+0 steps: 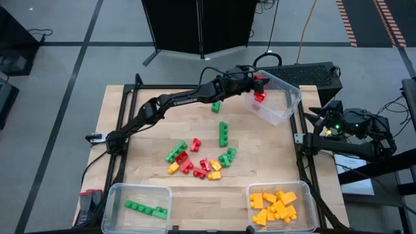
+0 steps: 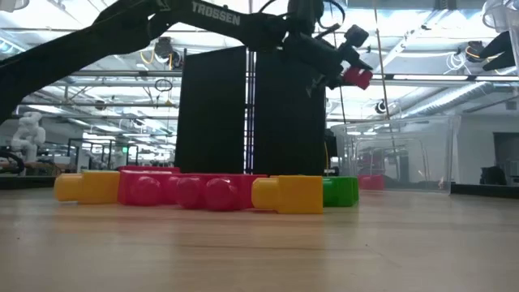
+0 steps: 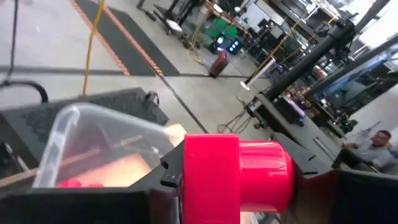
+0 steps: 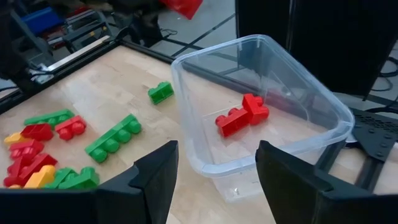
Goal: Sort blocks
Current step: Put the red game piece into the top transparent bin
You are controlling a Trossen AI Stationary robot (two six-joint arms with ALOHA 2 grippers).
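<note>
Holding green blocks (image 1: 146,208) in the near left bin (image 1: 112,195) and yellow ones (image 1: 273,206) in the near right bin (image 1: 309,198). Mixed loose blocks (image 1: 198,159) scattered mid-table. Farther back, red blocks (image 4: 242,115) lying in the clear far bin (image 4: 339,118), with the left gripper (image 1: 260,80) raised over its rim, fingers clamped on a red block (image 3: 236,176). Right gripper (image 4: 214,177) parked off the table's right edge, fingers spread, holding nothing.

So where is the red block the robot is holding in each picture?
High view: red block in the left gripper, over the clear bin.
Low view: upper right, above that bin.
Left wrist view: centre, close up.
Right wrist view: top edge, beyond the bin.
</note>
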